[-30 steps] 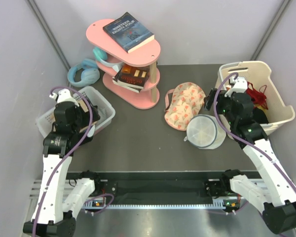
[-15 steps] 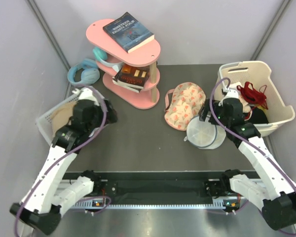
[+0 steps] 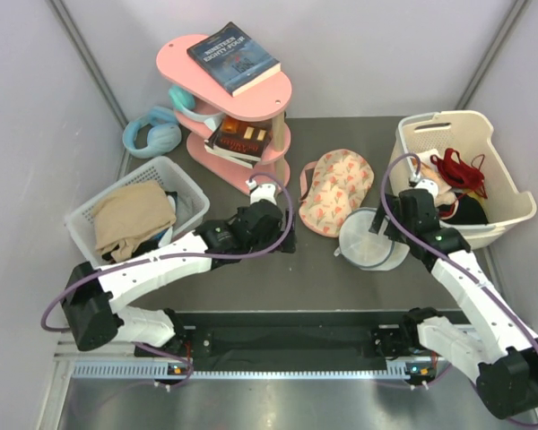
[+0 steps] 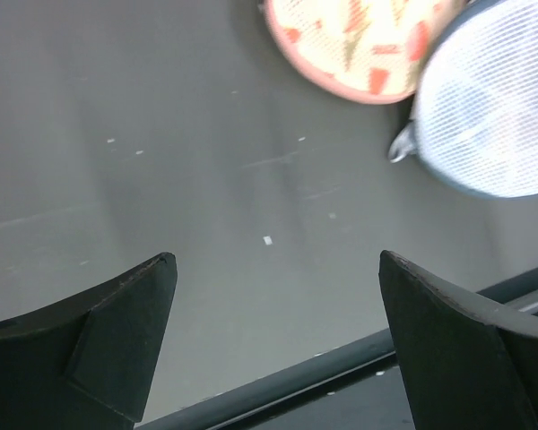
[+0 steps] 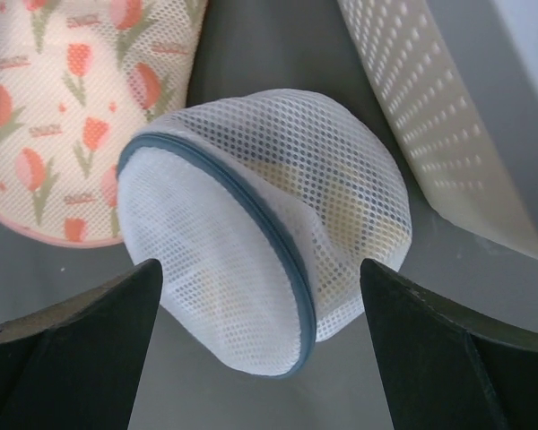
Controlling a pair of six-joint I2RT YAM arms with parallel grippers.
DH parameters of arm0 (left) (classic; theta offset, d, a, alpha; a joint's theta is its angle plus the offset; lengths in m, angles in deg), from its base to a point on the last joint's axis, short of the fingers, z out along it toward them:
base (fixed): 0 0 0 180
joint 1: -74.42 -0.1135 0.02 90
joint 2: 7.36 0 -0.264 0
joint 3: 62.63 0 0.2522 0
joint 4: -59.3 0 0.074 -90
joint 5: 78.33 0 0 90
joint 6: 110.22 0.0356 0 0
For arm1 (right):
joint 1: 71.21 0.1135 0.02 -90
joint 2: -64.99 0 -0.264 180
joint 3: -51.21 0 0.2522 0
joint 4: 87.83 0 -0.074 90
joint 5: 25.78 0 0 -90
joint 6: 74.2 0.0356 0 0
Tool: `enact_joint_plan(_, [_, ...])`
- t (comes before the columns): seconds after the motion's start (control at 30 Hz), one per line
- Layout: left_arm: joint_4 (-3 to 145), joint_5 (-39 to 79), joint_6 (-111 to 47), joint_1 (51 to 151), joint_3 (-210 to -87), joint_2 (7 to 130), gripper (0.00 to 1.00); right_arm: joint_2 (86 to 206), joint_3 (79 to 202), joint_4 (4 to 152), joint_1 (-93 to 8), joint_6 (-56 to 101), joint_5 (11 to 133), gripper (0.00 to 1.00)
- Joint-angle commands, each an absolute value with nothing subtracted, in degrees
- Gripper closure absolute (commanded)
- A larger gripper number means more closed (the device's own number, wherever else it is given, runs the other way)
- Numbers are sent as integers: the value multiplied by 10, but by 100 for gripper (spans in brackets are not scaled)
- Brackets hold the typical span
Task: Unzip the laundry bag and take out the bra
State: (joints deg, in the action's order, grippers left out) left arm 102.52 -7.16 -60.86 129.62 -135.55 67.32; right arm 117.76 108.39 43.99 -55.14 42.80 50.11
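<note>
Laundry bag (image 3: 369,240): round, drum-shaped, of translucent white mesh with a blue-grey band around its rim. It rests on the dark table (image 3: 314,269), right of centre, with one flat round face turned upward. It lies just beside the peach floral fabric piece (image 3: 334,190); contact cannot be confirmed. The band shows no gap along its visible stretch. Bra (image 5: 354,215): inside the bag, visible only as a pale yellow mass through the mesh. Straps not discernible.

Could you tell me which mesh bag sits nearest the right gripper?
The plain white laundry bag with the blue rim, not the tulip-print bag beside it.
</note>
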Motion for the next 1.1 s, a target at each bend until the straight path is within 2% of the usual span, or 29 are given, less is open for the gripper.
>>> enact_joint_plan(0.0, [954, -50, -643, 1300, -1364, 663, 1, 1169, 1065, 454, -545, 440, 463, 9])
enact_joint_plan(0.1, [964, -70, -638, 1300, -1362, 643, 1, 1188, 1047, 480, -543, 436, 480, 12])
enact_joint_plan(0.2, [971, -88, -641, 1300, -1351, 618, 1, 1204, 1040, 506, -538, 422, 508, 29])
enact_joint_plan(0.23, [972, -93, -643, 1299, -1342, 611, 1, 1206, 1040, 512, -537, 416, 520, 41])
enact_joint_plan(0.3, [974, -114, -655, 1299, -1333, 591, 1, 1215, 1043, 527, -534, 398, 571, 56])
enact_joint_plan(0.33, [973, -121, -659, 1299, -1322, 575, 1, 1217, 1052, 530, -529, 394, 591, 76])
enact_joint_plan(0.43, [976, -150, -666, 1299, -1313, 542, 1, 1219, 1084, 518, -514, 388, 655, 98])
enact_joint_plan(0.67, [1007, -198, -637, 1298, -1324, 483, 1, 1238, 1156, 497, -437, 330, 830, 100])
enact_joint_plan(0.8, [1039, -215, -624, 1297, -1338, 451, 1, 1287, 1214, 481, -378, 293, 915, 100])
enact_joint_plan(0.97, [1072, -223, -621, 1297, -1327, 391, 1, 1364, 1256, 558, -307, 291, 1011, 100])
enact_joint_plan(1.03, [1077, -218, -626, 1297, -1307, 360, 1, 1406, 1259, 590, -284, 292, 987, 86])
enact_joint_plan(1.07, [1087, -216, -638, 1297, -1299, 350, 1, 1418, 1254, 629, -282, 293, 965, 82])
